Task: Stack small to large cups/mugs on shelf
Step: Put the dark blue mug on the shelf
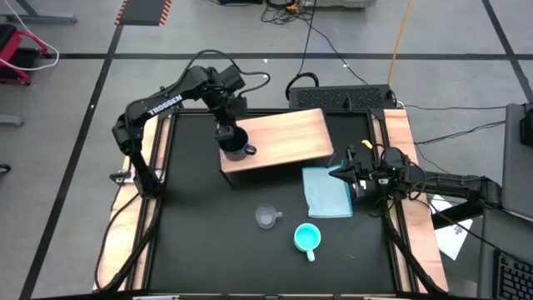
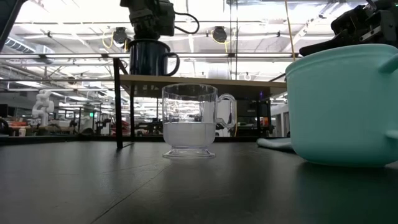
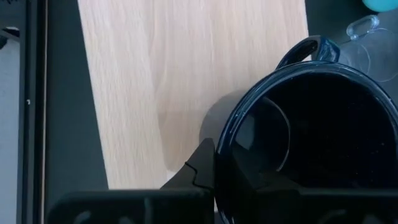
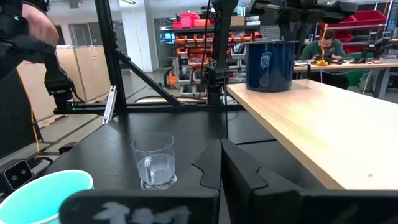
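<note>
The dark navy mug [image 1: 237,143] stands upright at the near left corner of the wooden shelf [image 1: 283,137], with my left gripper [image 1: 225,129] shut on its rim from above. The clear glass cup [image 1: 266,217] and the turquoise mug [image 1: 307,238] stand on their bases on the black table in front of the shelf. My right gripper [image 1: 337,172] hovers shut and level over the light-blue cloth [image 1: 326,193], holding nothing. My left gripper pinches the navy mug's rim [image 3: 227,143], on the far side, about a quarter turn from the handle [image 3: 311,46], with one finger [image 3: 261,180] inside the mug and the other [image 3: 199,168] outside. The fingers come steeply from above. The mug stays upright, its base at the shelf top; whether it touches, I cannot tell.
Most of the shelf board [image 4: 323,124] to the right of the navy mug is bare. The folded cloth lies by the shelf's near right corner. Wooden rails [image 1: 125,225] border the table's left and right sides. A person sits in the room beyond [image 4: 326,46].
</note>
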